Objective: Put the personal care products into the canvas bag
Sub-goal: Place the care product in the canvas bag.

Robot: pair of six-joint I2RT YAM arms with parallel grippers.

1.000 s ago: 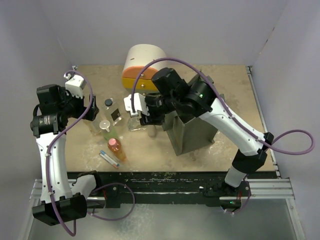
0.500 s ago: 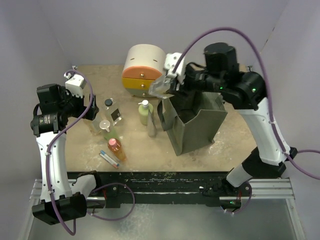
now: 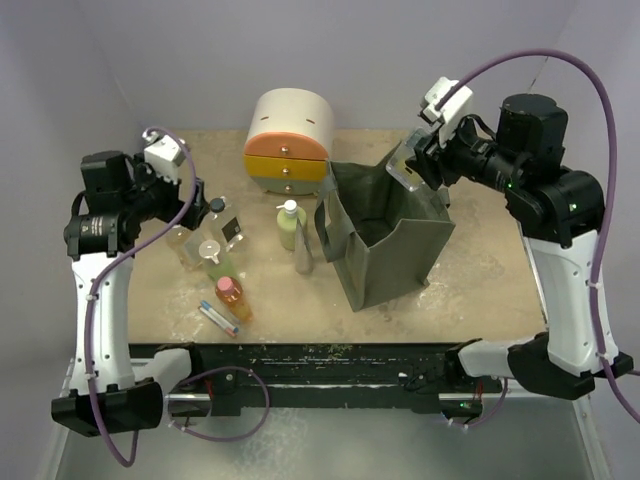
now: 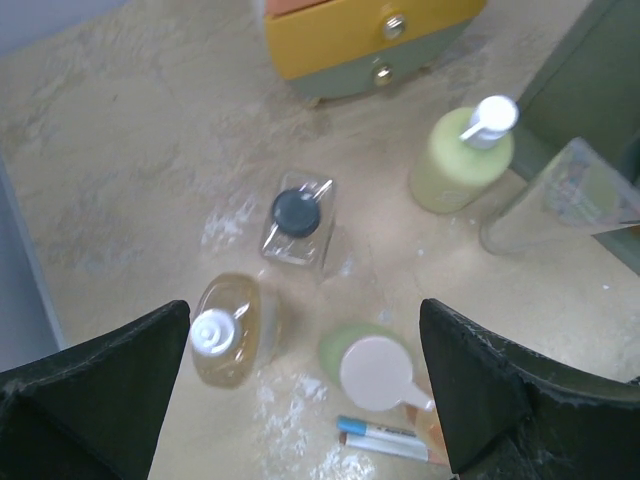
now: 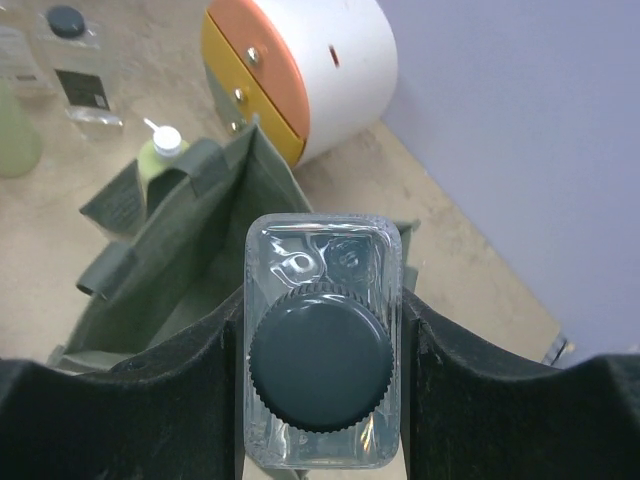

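Personal care products are mostly outside the canvas bag (image 3: 390,268). From the left, an amber white-capped bottle (image 4: 228,335), a clear square black-capped bottle (image 4: 297,215), the green white-capped bottle (image 3: 213,256), the orange pink-capped bottle (image 3: 231,297), a slim blue-and-white tube (image 3: 218,318), the pale green pump bottle (image 3: 289,226) and the slim grey bottle (image 3: 303,256) all rest on the table (image 3: 470,260), left of the bag and in front of the round drawer unit (image 3: 290,125). The bag stands open right of centre; no product is visible inside it, though its floor lies in shadow. One item is in transit: the second clear square bottle (image 5: 322,370) hangs above the bag's far right rim, not yet released. By this evidence the task is at an early stage, with one deposit pending and the table items left to fetch. The left arm is raised over the left part of the table, wrist pointing down at the bottle cluster; the left arm's fingers (image 4: 95,395) are spread wide apart and hold nothing. The right arm reaches high, wrist angled down toward the bag mouth; the right arm's fingers (image 5: 160,400) are clamped on the second bottle's two flat sides, cap toward the wrist camera.
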